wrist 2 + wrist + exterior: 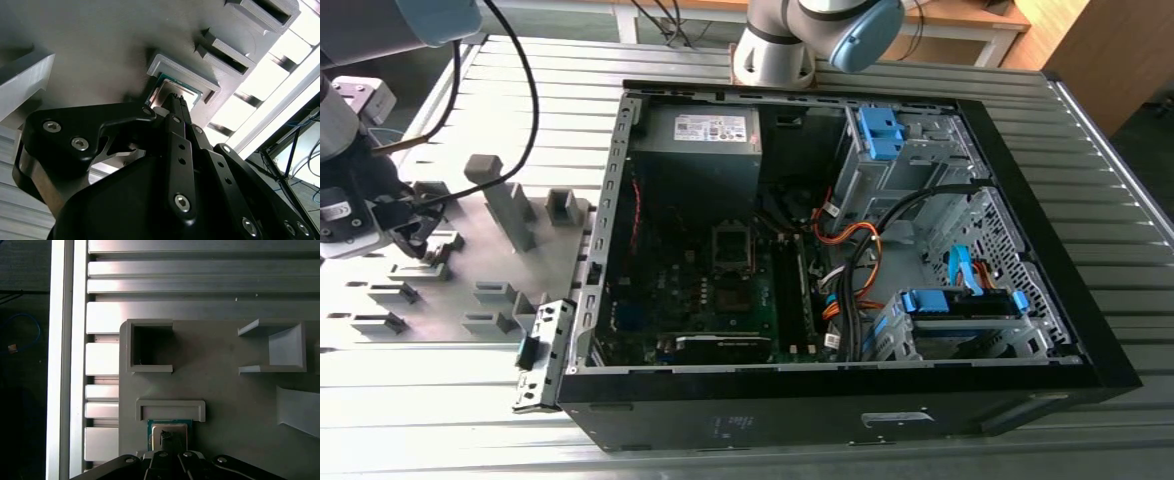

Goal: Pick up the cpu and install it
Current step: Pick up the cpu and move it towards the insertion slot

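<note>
A big black computer box (720, 425) lies open on the silver table (1121, 190). Inside are a grey power box (698, 150) at the far end, orange wires (847, 240) and blue clips (881, 130). To its left, grey blocks (507, 205) stand on a flat grey plate (558, 258), maybe plastic.

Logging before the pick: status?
Gripper right at the cpu, shut and empty. Cpu lying in its grey fixture slot, outside the computer case. Nothing in the way.

A ribbed metal table (427, 430) stands before what may be a wooden cabinet (1101, 50).
</note>
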Tool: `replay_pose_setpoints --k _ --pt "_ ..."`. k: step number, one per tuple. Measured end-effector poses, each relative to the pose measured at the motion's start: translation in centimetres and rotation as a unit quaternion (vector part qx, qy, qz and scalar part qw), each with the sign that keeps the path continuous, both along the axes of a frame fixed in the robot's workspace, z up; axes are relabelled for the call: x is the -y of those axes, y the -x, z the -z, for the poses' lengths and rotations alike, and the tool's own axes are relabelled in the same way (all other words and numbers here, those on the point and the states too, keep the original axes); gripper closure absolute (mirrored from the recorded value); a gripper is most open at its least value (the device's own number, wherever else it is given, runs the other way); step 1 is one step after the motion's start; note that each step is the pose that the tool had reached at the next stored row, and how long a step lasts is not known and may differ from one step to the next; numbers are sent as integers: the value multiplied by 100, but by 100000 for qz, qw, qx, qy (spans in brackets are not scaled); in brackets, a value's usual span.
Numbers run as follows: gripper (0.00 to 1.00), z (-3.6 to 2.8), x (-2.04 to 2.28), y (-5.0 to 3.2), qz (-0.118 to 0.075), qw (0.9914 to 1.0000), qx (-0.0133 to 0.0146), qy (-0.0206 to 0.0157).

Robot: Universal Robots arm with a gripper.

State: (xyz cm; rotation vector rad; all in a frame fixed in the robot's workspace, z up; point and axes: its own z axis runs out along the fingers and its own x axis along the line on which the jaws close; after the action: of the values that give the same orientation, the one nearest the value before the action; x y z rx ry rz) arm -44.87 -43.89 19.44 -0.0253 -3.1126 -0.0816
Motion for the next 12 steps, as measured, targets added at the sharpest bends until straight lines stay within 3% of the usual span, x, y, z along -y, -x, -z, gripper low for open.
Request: replay_pose_setpoints --k 12 --pt "89 2 0 0 0 100000 0 0"
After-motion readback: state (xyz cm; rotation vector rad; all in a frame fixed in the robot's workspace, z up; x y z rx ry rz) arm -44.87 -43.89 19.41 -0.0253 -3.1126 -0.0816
